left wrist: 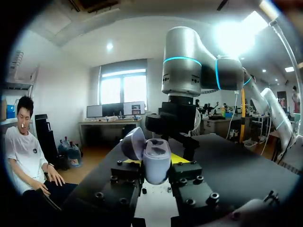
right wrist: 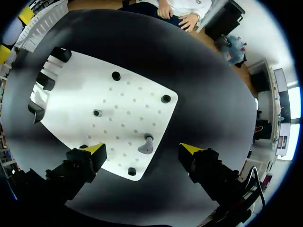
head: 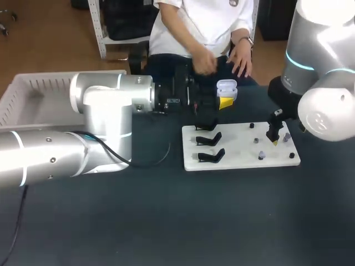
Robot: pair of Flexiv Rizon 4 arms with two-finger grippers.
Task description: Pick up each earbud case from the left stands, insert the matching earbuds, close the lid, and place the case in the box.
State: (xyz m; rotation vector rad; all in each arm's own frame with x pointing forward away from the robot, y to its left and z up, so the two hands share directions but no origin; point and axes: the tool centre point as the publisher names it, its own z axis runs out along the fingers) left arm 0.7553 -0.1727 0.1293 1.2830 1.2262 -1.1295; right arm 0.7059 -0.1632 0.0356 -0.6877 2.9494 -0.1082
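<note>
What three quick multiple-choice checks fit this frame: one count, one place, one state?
1. How many black stands are on the white board? A one; B five; C three.
2. Where is the earbud case? A on a stand; B in the left end effector; C flat on the board.
3. The case's lid is: A open; B shut; C missing.

C: three stands line the board's edge. B: the end effector's fingers clamp the case from both sides. A: the lid is swung back, the inside showing.
</note>
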